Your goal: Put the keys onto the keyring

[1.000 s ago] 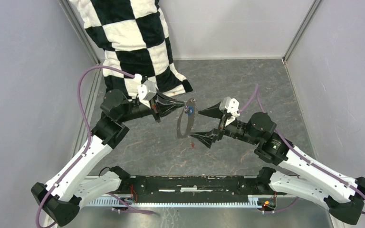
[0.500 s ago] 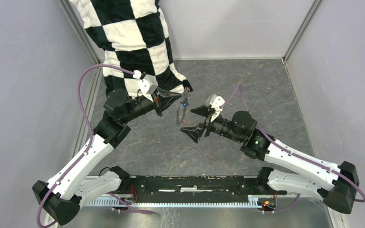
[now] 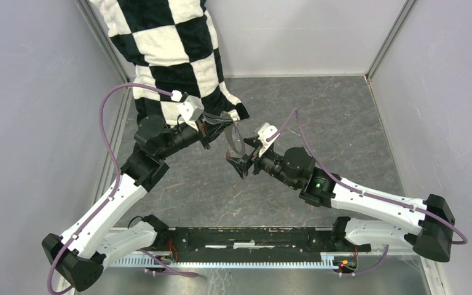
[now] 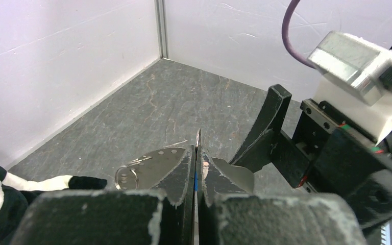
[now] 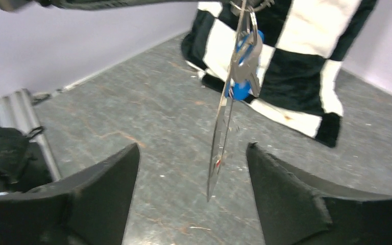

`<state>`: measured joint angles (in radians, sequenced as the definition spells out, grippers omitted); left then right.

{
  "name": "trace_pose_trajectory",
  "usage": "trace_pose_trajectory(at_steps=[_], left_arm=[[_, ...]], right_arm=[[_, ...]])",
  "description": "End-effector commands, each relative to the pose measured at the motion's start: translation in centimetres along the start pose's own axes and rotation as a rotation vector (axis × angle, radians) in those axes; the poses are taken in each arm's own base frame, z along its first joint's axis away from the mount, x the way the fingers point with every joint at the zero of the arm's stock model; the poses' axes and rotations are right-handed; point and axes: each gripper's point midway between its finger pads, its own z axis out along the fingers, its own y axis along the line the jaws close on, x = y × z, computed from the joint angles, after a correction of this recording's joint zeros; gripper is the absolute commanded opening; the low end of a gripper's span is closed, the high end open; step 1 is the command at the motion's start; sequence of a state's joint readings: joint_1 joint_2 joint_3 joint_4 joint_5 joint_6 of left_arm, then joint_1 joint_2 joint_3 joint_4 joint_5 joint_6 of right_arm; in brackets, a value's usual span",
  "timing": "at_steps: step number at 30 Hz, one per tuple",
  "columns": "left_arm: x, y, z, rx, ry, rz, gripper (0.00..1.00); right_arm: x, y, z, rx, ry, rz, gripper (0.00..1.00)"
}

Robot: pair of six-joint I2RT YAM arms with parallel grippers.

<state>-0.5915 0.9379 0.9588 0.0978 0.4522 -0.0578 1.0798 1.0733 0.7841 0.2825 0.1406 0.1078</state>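
Observation:
The keyring (image 3: 236, 142) is a thin grey hoop hanging edge-on from my left gripper (image 3: 227, 125), which is shut on its top. In the left wrist view the hoop's rim (image 4: 198, 139) pokes out between the closed fingers, with a blue sliver in the gap. A blue-headed key (image 5: 242, 69) dangles on the hoop (image 5: 223, 127) near its top. My right gripper (image 5: 191, 149) is open, and the hoop's lower end hangs between its fingers without touching them. A tiny red speck (image 5: 217, 162) shows by the lower hoop. It is on the hoop, not on the floor.
A black-and-white checkered cloth (image 3: 172, 55) drapes down the back left corner onto the grey floor, just behind the left gripper. Pale walls close in the left, back and right sides. The arm bases and a black rail (image 3: 252, 239) run along the near edge.
The right arm has swung left and away from its base, bringing its open fingers around the hoop's lower end. The left gripper carried the hoop slightly back and left.

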Motion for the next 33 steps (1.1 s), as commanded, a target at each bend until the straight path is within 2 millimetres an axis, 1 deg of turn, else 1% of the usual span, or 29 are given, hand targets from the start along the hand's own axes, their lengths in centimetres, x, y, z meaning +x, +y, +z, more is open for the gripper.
trace_pose_trajectory(at_steps=[1,4,6,9,10,11,14,17,18,19,20,21,22,23,25,27,30,33], left_arm=[[-1.9,-0.2,0.0,0.01,-0.06,0.062,0.02],[-1.9,-0.5,-0.2,0.021,-0.06,0.066,0.02],[-1.8,-0.5,-0.3,0.022,-0.052,0.071,0.02],[-1.3,-0.4,-0.5,0.016,-0.036,0.069,0.02],[-1.2,-0.4,-0.5,0.015,-0.032,0.067,0.02],[-1.1,-0.5,-0.6,0.017,-0.031,0.067,0.02],[-0.8,-0.7,-0.8,0.028,-0.018,0.061,0.02],[-0.3,-0.7,-0.9,0.03,-0.001,0.078,0.03],[0.0,-0.6,-0.9,0.026,0.01,0.081,0.18],[0.3,-0.5,-1.0,0.02,0.024,0.08,0.29],[0.7,-0.2,-1.0,0.005,0.04,0.078,0.51],[1.1,0.3,-0.9,-0.018,0.056,0.081,0.83],[1.9,0.8,-1.0,-0.045,0.09,0.075,0.96],[2.4,1.3,-1.1,-0.07,0.115,0.072,0.99],[3.0,2.2,-1.3,-0.113,0.162,0.071,1.0],[3.5,3.2,-1.5,-0.16,0.21,0.064,1.0],[4.4,5.6,-2.2,-0.254,0.317,0.017,1.0],[6.0,8.3,-3.3,-0.339,0.458,-0.035,1.0]], right_arm=[[-2.0,-2.7,0.6,0.172,-0.056,-0.024,0.76],[-2.2,-2.9,0.5,0.175,-0.08,-0.048,0.58],[-2.5,-2.8,0.3,0.169,-0.09,-0.054,0.42],[-2.6,-3.0,-0.1,0.172,-0.09,-0.048,0.13],[-2.4,-3.0,-0.3,0.173,-0.089,-0.046,0.05],[-2.3,-3.0,-0.5,0.172,-0.088,-0.046,0.01],[-1.9,-3.0,-1.3,0.161,-0.097,-0.033,0.01],[-1.4,-2.4,-2.0,0.108,-0.096,-0.014,0.01],[-1.1,-2.1,-2.1,0.083,-0.086,0.0,0.01],[-0.8,-1.8,-2.1,0.059,-0.077,0.017,0.01],[-0.4,-1.7,-2.2,0.043,-0.059,0.037,0.01],[0.3,-1.5,-2.2,0.023,-0.032,0.067,0.01],[1.0,-1.5,-2.2,0.014,-0.004,0.097,0.01],[1.8,-1.4,-2.3,0.001,0.025,0.131,0.01],[3.8,-1.8,-2.4,-0.003,0.09,0.203,0.01],[6.0,-1.6,-2.7,-0.042,0.163,0.288,0.01],[9.8,-2.0,-2.9,-0.075,0.305,0.429,0.0],[12.5,-2.2,-2.9,-0.139,0.388,0.532,0.0]])
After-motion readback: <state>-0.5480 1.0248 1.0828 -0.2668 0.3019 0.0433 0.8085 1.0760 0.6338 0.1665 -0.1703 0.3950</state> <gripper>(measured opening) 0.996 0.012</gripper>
